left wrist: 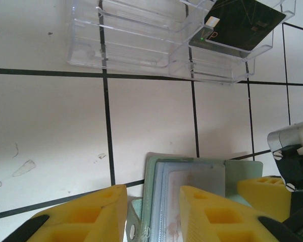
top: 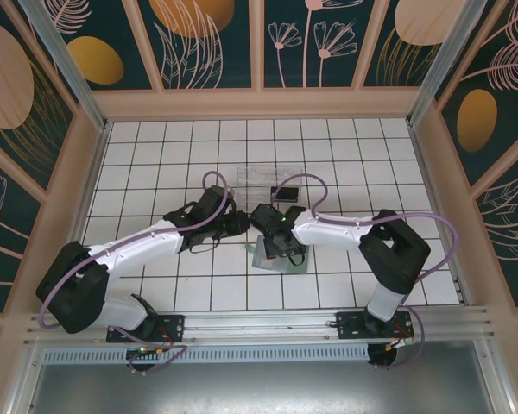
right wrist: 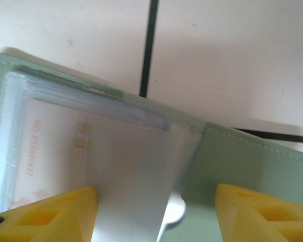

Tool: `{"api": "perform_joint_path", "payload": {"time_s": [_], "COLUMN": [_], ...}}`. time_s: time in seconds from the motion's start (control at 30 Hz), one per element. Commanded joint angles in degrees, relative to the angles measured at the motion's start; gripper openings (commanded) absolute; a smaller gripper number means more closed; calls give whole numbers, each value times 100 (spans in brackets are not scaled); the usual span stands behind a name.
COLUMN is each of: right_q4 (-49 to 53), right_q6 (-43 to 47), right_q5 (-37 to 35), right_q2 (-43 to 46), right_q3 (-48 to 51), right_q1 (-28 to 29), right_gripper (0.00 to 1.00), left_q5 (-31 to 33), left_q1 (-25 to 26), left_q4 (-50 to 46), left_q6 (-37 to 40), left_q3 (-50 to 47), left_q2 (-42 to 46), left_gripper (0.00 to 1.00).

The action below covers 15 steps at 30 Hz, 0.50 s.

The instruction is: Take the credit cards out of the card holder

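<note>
Near the middle of the table, just ahead of both arm bases, the card holder lies open and flat, its long axis running roughly left to right. The right gripper sits directly over it. The left gripper sits just beside its left edge, so the right arm is the nearer one to the pocket.

In the right wrist view the pale card is still seated in its pocket behind a clear window, on the left half of the holder. The right gripper's fingers stand wide apart and straddle the pocket, with nothing between them. Their tips are in view, but contact with the holder cannot be confirmed.

In the left wrist view the left gripper's fingers stand moderately apart and grip nothing. The holder's edge lies below the gap between them. One of the right gripper's fingers is visible at the holder's far side.

Extraction probably calls for one gripper to pin the holder while the other draws the pale card out along the pocket opening.

Farther out, apart from the holder, the clear tray already carries the black card, lying flat in one compartment.
</note>
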<state>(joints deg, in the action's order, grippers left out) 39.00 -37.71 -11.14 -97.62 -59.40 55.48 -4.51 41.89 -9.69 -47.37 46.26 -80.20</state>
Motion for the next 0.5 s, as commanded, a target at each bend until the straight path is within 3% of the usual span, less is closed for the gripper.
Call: {"api": "perform_joint_path", "payload": {"time_s": [0.0,0.47], "right_q4": [301,762], "right_q6": [-231,-1022], "right_q5": [-275,-571], "right_q2": [319,1646], "right_q3": [204,1097], "right_q1": [-50,-565], "right_gripper": [63,60], "left_q5": [-172,-382], "left_q1": [-26,172], "left_q4": [-147,-50], "left_q6": [114,-132], "left_q3": [180,433], "left_q2": [-101,-557], "left_gripper": [33,29]}}
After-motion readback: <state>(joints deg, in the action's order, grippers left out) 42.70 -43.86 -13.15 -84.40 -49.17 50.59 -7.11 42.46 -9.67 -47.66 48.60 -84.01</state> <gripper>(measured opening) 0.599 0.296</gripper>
